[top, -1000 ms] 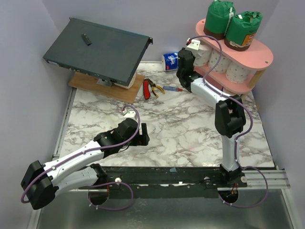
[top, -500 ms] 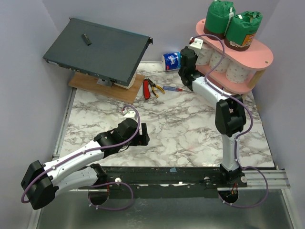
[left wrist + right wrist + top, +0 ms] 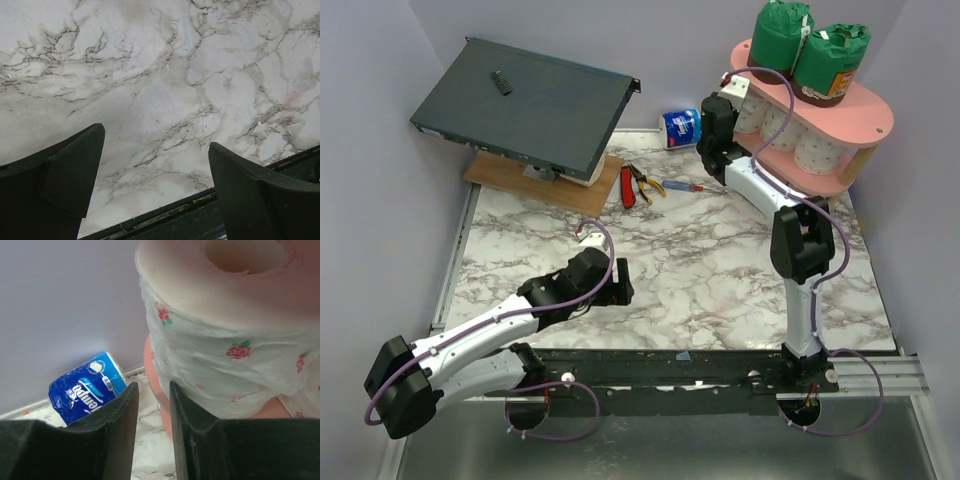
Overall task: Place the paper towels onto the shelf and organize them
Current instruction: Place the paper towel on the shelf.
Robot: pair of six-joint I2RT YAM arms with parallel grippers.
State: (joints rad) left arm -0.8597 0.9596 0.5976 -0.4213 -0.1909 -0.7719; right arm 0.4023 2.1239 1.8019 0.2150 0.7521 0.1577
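One blue roll (image 3: pixel 677 127) lies on its side on the table at the back wall, at ten o'clock from the right gripper (image 3: pixel 150 410), nearer it than the left gripper (image 3: pixel 155 175). Right jaws nearly closed, empty, beside the shelf (image 3: pixel 865 105); left jaws wide, empty.

open marble table (image 3: pixel 700 260) mid-field; pliers (image 3: pixel 638 184) and blue-wrapped roll (image 3: pixel 677 127) crowd the shelf (image 3: pixel 865 120) approach.
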